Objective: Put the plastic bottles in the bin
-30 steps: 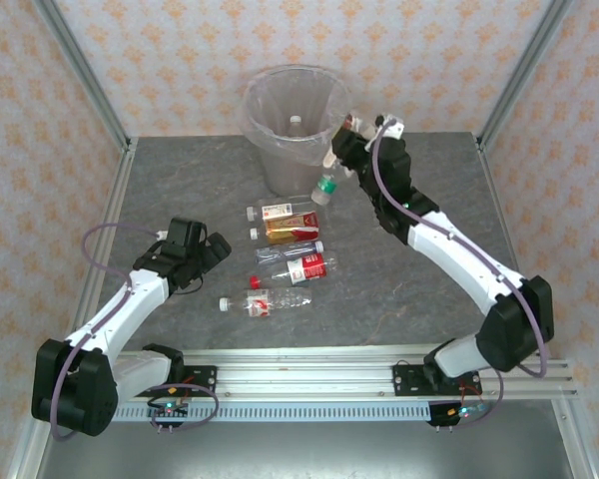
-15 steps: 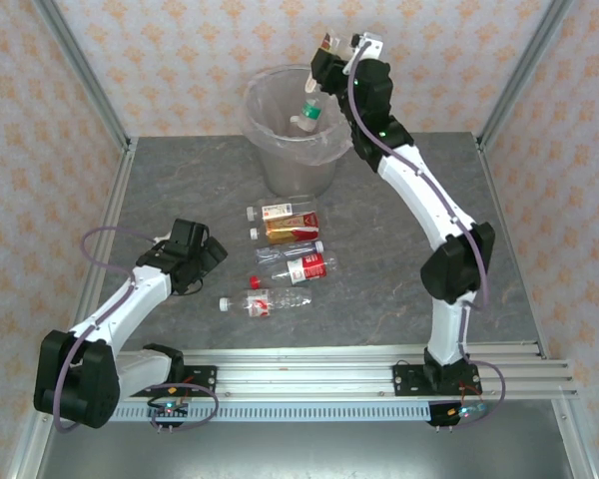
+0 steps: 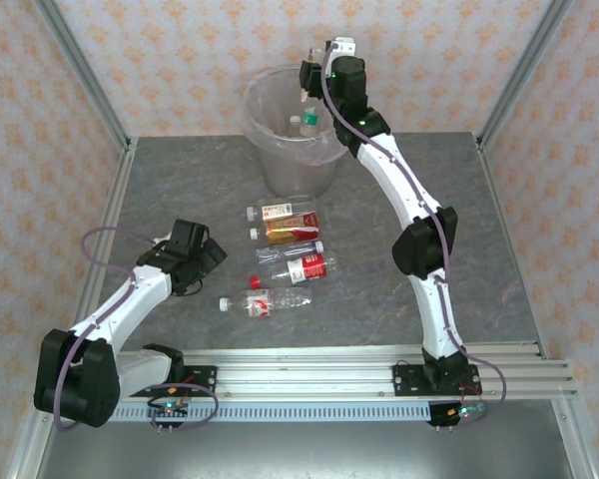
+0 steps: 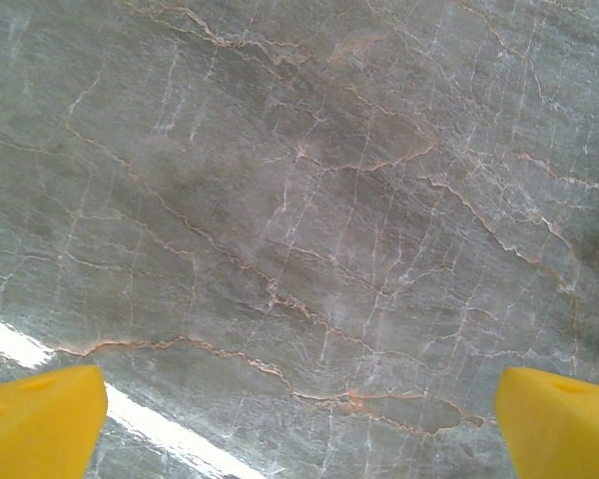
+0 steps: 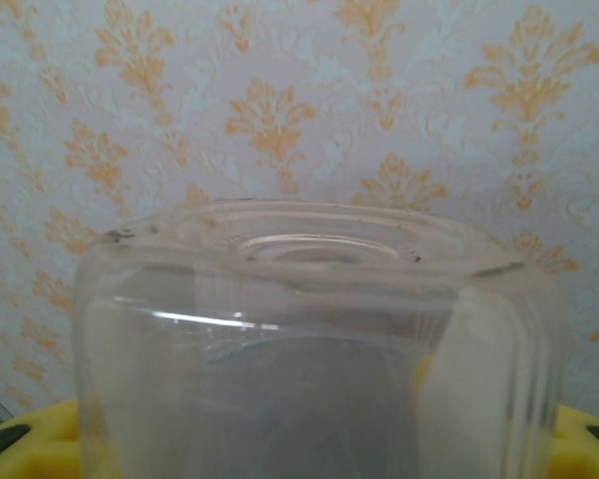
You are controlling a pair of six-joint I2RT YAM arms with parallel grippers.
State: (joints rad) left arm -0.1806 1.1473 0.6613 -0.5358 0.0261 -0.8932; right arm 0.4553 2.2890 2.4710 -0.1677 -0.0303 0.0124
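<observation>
Right gripper (image 3: 310, 88): high over the far side of the bin (image 3: 270, 150), at the end of the fully stretched right arm, starting to let go of the green-labelled bottle (image 3: 310, 116).
Green-labelled bottle: hangs cap down from the right gripper, its cap inside the mouth of the bin. In the right wrist view its clear base (image 5: 319, 329) sits between the yellow fingers (image 5: 35, 439), with wallpaper (image 5: 280, 100) behind.
Bin: stands at the far middle of the table (image 3: 459, 220), its clear bag folded over the rim.
White-capped bottle (image 3: 296, 123): inside the bin, just left of the green label.
Five bottles on the table: lying on their sides in a loose column near the bin.
- Farthest: red-white label (image 3: 285, 211).
- Next: amber-orange label (image 3: 288, 231), touching or just beside the first.
- Middle: plain clear one (image 3: 292, 250).
- Fourth: red label (image 3: 307, 267).
- Nearest: red-white label, white cap to the left (image 3: 265, 301), a little apart from the rest.
Left gripper (image 3: 206, 255): low over bare table, left of the column, touching no bottle.
Left jaws: spread wide in the left wrist view, yellow fingertips (image 4: 40, 424) at the two bottom corners with grey marbled table between them.
</observation>
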